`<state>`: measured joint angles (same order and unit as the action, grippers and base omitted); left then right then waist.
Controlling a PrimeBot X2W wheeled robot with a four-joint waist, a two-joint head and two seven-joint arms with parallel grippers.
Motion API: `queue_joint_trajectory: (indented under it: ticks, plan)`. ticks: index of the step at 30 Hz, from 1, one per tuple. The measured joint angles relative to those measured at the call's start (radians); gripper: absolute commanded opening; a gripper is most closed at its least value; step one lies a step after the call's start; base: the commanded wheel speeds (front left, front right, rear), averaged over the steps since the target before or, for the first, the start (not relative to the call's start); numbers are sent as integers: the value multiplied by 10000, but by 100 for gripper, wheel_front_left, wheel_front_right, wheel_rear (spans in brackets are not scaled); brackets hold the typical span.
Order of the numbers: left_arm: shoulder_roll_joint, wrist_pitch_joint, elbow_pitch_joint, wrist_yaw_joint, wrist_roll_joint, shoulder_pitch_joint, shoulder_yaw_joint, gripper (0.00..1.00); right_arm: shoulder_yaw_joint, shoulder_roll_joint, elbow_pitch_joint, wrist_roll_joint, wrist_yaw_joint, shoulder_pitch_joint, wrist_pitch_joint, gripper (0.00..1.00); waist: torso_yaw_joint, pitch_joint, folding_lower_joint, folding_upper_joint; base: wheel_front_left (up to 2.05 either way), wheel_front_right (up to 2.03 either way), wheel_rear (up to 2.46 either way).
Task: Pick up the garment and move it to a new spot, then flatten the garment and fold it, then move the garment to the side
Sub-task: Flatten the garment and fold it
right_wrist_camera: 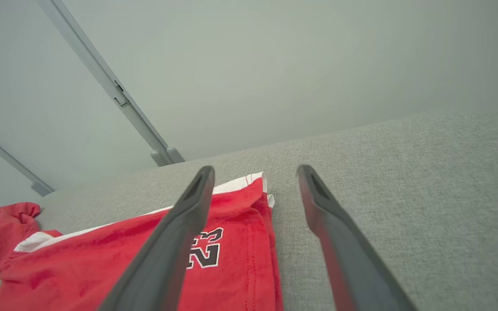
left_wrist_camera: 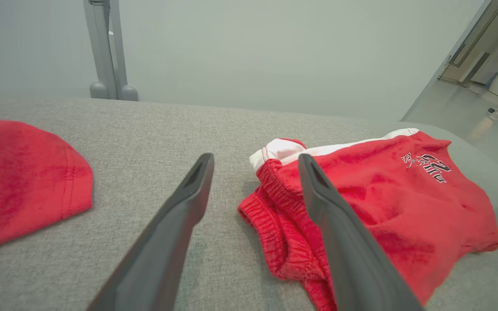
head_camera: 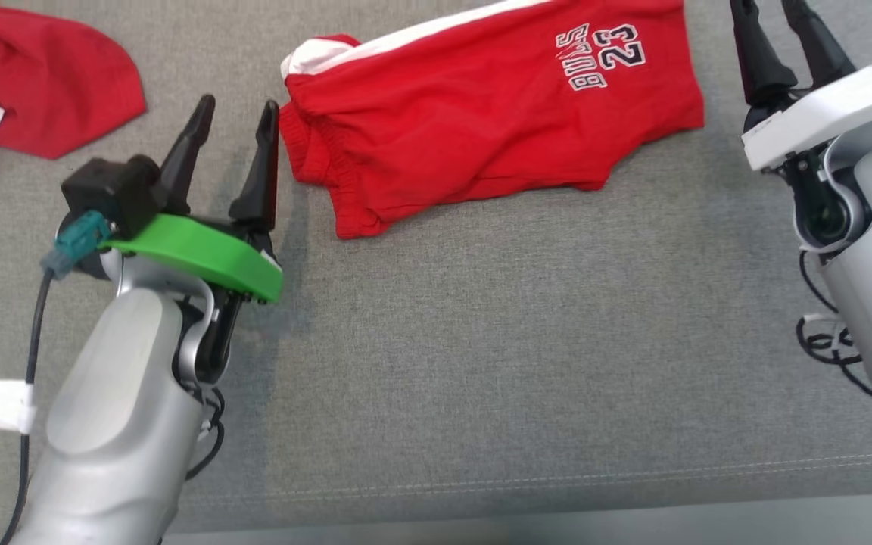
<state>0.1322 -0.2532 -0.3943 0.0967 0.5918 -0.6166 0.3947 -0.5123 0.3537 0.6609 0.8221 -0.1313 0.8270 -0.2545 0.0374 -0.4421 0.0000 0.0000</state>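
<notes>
Left gripper (head_camera: 241,104): two long dark fingers spread wide, nothing between them but grey cloth. Empty. A green plastic wrist plate (head_camera: 201,253) sits behind the fingers.

Right gripper (head_camera: 780,19): fingers likewise parted and holding nothing, with a white wrist housing (head_camera: 822,106) behind them. In the head view its fingertips run off the top edge.

Garment: red knit shorts with a white side stripe and "BULLS 23" print (head_camera: 481,113), lying folded and a little rumpled on the grey woven fabric surface (head_camera: 481,363). They lie between the two grippers.
- The gathered elastic waistband end lies just beside the left gripper's right-hand finger. Whether they touch, cannot tell.
- In the left wrist view that finger crosses in front of the waistband, and the other finger stands over bare cloth.
- The printed leg end lies to the left of the right gripper, near its left-hand finger. In the right wrist view that finger crosses the number, and the other finger is over bare cloth, apart from the hem.

A second red garment, crumpled with a white patch (head_camera: 50,83), lies off to the left of the left gripper, well apart from the shorts.

A grey metal upright post (left_wrist_camera: 106,47) stands beyond the far edge of the surface, ahead of the left gripper.
</notes>
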Motion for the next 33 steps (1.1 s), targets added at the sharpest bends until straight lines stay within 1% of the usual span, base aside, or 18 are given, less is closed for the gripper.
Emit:
queue_joint_trajectory:
  ticks: [3, 5, 7, 10, 12, 13, 14, 17, 18, 20, 24, 26, 30, 31, 33]
  plan:
    - [86, 0, 242, 10, -184, 461, -17, 100, 445, -255, -460, 63, 0, -493, 0, 100, -94, 352, 0, 0, 0, 0, 0]
    - [136, 2, 416, 10, -437, 785, -123, 100, 635, -328, -784, 8, 0, -850, 2, 100, -153, 591, 0, 0, 0, 0, 0]
    - [186, 2, 610, 10, -621, 1062, -303, 100, 1034, -395, -1120, -140, 0, -1228, 0, 100, -208, 836, 0, 0, 0, 0, 0]
    - [245, 2, 907, -2, -802, 1400, -583, 100, 1471, -401, -1547, -688, 0, -1796, 0, 100, -283, 1212, 0, 0, 0, 0, 0]
    - [245, 0, 1081, -107, -1030, 1683, -813, 100, 1639, -387, -1856, -1152, 17, -2215, 0, 100, -328, 1466, 0, 0, 0, 0, 0]
    - [278, 0, 1229, -221, -1235, 2017, -1011, 100, 1747, -497, -2201, -1521, 102, -2661, 0, 100, -374, 1720, 0, 0, 0, 0, 0]
    - [313, 0, 1289, -274, -1298, 2190, -1081, 100, 1758, -566, -2351, -1685, 113, -2876, 0, 100, -397, 1843, 0, 0, 0, 0, 0]
    - [372, 0, 1517, -368, -1425, 2728, -1338, 100, 1912, -802, -2842, -2134, 288, -3530, 0, 100, -481, 2205, 0, 0, 0, 0, 0]
    - [387, 0, 1578, -399, -1547, 2879, -1407, 100, 1941, -846, -2978, -2268, 290, -3727, 0, 100, -514, 2318, 0, 0, 0, 0, 0]
    - [387, 0, 1682, -476, -1743, 3196, -1492, 100, 1992, -951, -3195, -2535, 447, -4153, 0, 100, -589, 2537, 0, 0, 0, 0, 0]
    - [198, 0, 2224, -752, -1908, 3730, -2019, 100, 2291, -1250, -3522, -2794, 686, -5119, 0, 100, -768, 2915, -1, 0, 0, 0, 0]
    - [79, 0, 2408, -803, -1935, 3863, -2127, 100, 2324, -1352, -3626, -2901, 706, -5483, 0, 100, -873, 3055, -1, 0, 0, 0, 0]
    - [-199, 0, 2491, -790, -2031, 4265, -1896, 100, 2470, -1490, -3818, -3060, 715, -5989, 0, 100, -1066, 3276, -1, 0, 0, 0, 0]
    - [-263, 0, 2545, -780, -2207, 4400, -1806, 100, 2564, -1511, -3946, -3183, 715, -6128, 0, 100, -1127, 3349, 0, 1, 0, 0, 0]
    - [-263, 0, 2589, -734, -2286, 4456, -1766, 100, 2656, -1544, -4056, -3298, 715, -6182, 0, 100, -1160, 3397, 0, 0, 0, 0, 0]
